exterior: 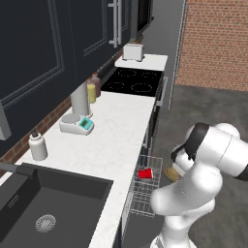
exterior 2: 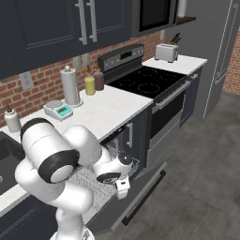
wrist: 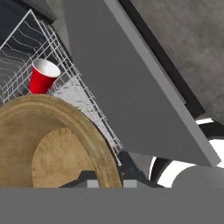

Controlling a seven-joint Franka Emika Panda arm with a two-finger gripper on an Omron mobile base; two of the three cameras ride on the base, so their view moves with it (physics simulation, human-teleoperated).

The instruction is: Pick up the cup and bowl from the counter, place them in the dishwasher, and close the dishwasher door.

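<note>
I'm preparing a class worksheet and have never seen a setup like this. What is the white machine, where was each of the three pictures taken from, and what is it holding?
It is a white robot arm in a simulated kitchen. Two pictures come from cameras behind it, left and right; the third looks along its hand. The gripper is shut on the wooden bowl, held beside the open dishwasher's wire rack. The red cup already lies in that rack. The dishwasher door hangs open. On the counter sit a scale, a white bottle and a toaster.

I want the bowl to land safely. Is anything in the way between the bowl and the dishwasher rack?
Nothing visible blocks it. The gripper holds the bowl beside the open rack. The cup already lies in the rack's far part, off to one side.
</note>
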